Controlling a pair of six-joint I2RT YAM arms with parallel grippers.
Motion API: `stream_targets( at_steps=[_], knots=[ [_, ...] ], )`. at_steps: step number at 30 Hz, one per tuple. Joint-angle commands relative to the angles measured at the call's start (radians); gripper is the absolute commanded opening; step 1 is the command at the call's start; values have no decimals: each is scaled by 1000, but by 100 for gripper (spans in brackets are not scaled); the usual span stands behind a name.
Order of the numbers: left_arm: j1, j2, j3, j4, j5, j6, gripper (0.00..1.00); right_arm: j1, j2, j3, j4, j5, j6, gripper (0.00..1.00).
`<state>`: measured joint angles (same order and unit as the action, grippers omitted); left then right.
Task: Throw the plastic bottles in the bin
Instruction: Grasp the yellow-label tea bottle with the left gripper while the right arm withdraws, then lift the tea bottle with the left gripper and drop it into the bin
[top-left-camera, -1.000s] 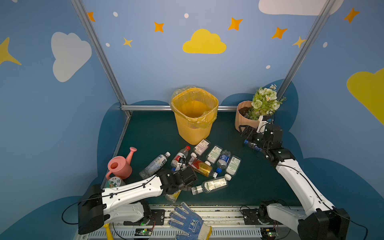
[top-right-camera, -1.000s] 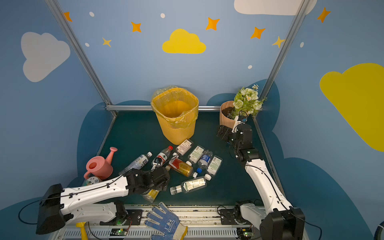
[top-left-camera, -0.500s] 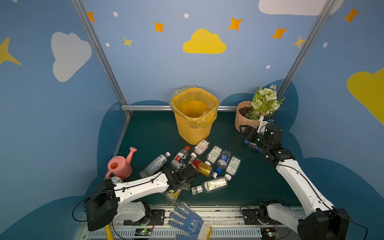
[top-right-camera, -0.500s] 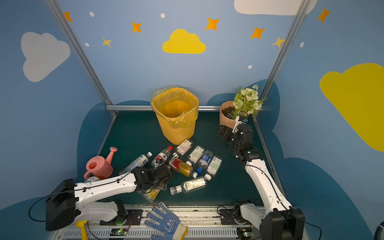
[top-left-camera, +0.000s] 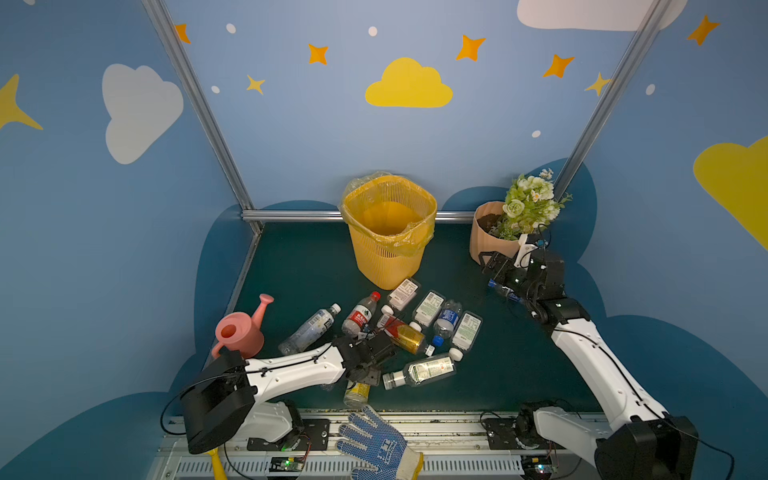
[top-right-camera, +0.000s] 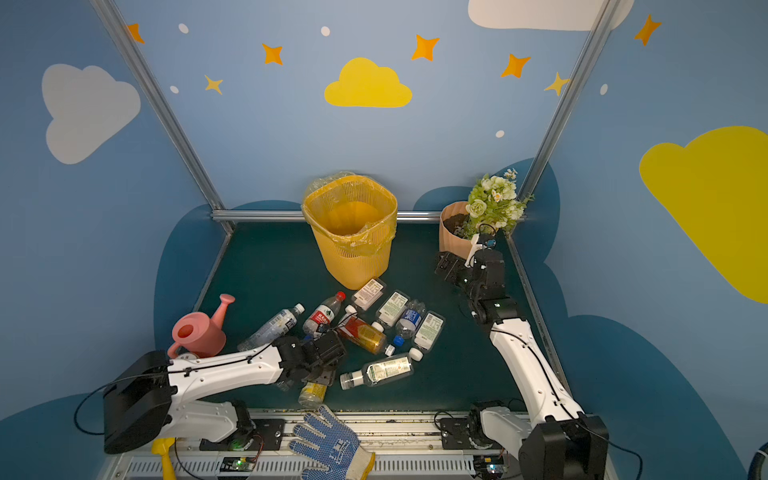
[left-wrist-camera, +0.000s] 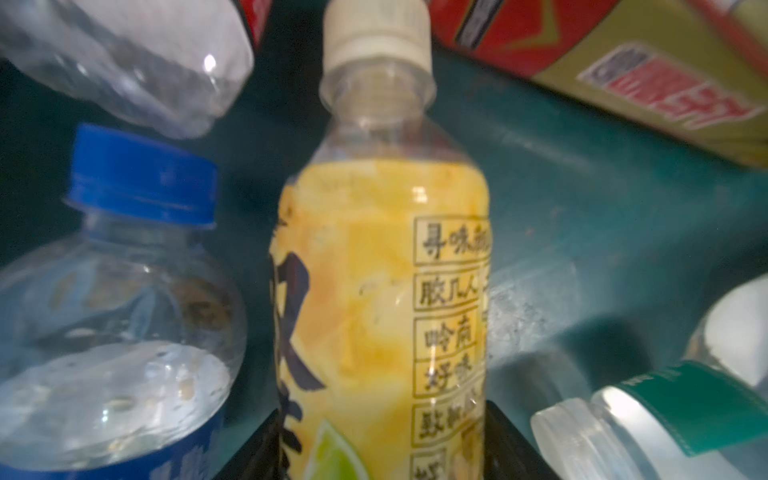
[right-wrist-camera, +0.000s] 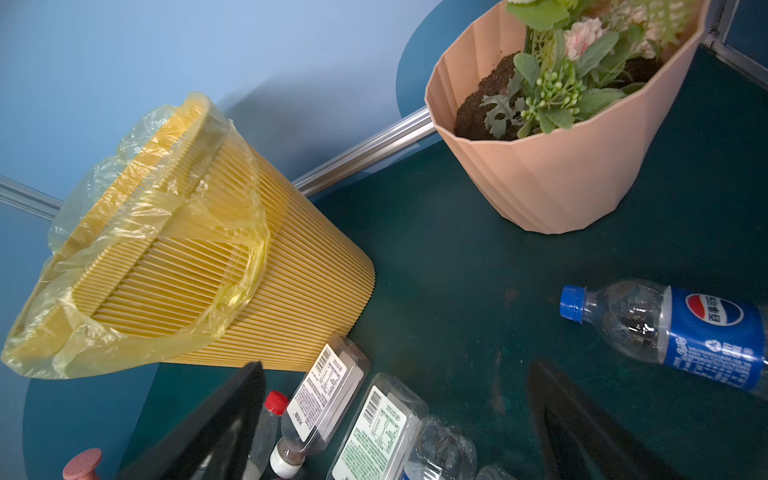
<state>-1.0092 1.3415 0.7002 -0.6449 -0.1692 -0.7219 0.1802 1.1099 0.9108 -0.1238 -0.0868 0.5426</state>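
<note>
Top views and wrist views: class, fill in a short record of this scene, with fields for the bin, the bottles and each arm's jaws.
bin: yellow bin, upright at the back, no bottle visible inside
bottles: bottles lying on the table in front of the bin
left gripper: left gripper, jaws closed on the yellow-label bottle, which lies on the table
right gripper: right gripper, jaws open, holding nothing, beside the flower pot
stray: blue-label bottle lying apart, near the right gripper

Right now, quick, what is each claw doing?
Left claw: around the yellow-label bottle; whether it grips yet cannot be told.
Right claw: open, holding nothing.
</note>
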Motion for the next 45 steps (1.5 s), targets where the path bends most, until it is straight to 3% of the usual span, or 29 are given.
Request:
stream_targets(
  at_steps=[1,4,11,15,28,32,37,40,45],
  knots=[
    [7,7,-11,14,11,1,70,-5,-24,-9,14,1,2,96],
    [9,24,-10,19,19,8,70,-5,-24,-12,15,1,5,96],
    [9,6,12,-1,9,13,49,-8,-26,-15,18,1,11,96],
    [9,-55,15,-17,-15,-1,45,-11,-27,-15,17,-1,13,96],
    [9,-515,20,-48,-154,13,46,-12,-30,-21,27,4,25,96],
    [9,-618,82,-67,-256,110,45,-13,-27,-24,31,-2,33,96],
    [9,-597,242,-38,-379,324,45,-13,-31,-31,30,-7,32,95],
    [11,-561,311,91,-438,509,46,-13,-36,-36,25,-10,30,95],
    [34,-505,403,351,-441,785,46,-13,-60,-48,0,3,28,96]
  ],
)
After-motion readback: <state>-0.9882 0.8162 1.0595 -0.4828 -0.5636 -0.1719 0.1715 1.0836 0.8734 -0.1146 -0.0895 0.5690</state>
